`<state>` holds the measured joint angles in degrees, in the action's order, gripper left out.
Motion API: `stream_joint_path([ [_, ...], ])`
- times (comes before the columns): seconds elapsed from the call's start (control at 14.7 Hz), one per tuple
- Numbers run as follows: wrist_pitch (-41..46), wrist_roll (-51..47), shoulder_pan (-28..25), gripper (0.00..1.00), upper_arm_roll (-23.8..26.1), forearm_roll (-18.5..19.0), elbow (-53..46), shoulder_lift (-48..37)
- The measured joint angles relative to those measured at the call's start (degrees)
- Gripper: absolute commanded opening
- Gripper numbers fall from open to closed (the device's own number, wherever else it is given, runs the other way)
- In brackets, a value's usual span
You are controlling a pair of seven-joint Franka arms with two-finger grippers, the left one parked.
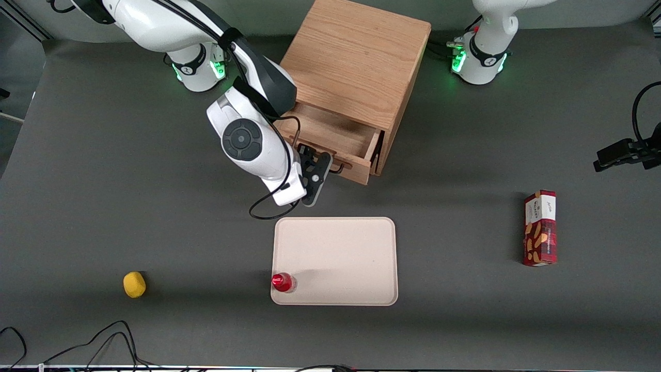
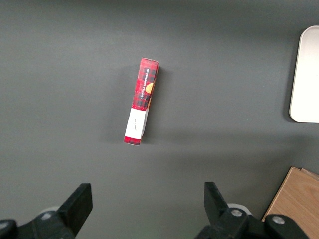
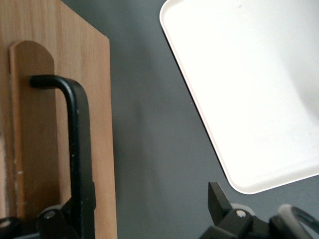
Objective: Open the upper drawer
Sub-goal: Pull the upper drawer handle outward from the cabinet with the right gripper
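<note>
Upper drawer: light oak upper drawer (image 1: 335,139) of the small wooden cabinet (image 1: 356,62), pulled partway out toward the front camera; bare inside floor shows.
Handle: black wire handle (image 3: 75,149) on the drawer front, mounted on a rounded oak backing strip; in the front view its end (image 1: 338,168) just shows beside the end effector.
End effector: black two-finger end effector (image 1: 316,173) of the right arm sits at the drawer front, at the handle. In the right wrist view one finger (image 3: 219,199) is well apart from the handle bar and the other lies against the bar, so the jaws stand wide apart, clamped on nothing.
Tray: cream rounded rectangular tray (image 1: 335,261) lies on the table, nearer the front camera than the drawer.
Bottle: small red-capped bottle (image 1: 281,282) stands in the tray's corner nearest the camera, toward the working arm's end.
Table: dark grey table (image 1: 103,181) carries everything.
Lemon-like item: small yellow rounded object (image 1: 134,284) toward the working arm's end, well apart from the tray.
Box: red tartan snack box (image 1: 540,228) toward the parked arm's end, lying flat.
</note>
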<state>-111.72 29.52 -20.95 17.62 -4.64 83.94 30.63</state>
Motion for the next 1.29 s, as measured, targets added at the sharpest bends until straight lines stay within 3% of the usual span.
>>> stream_joint_path([
  [1.29,-3.12,3.99,0.39,1.0,-5.23,0.0,-5.25,2.91],
])
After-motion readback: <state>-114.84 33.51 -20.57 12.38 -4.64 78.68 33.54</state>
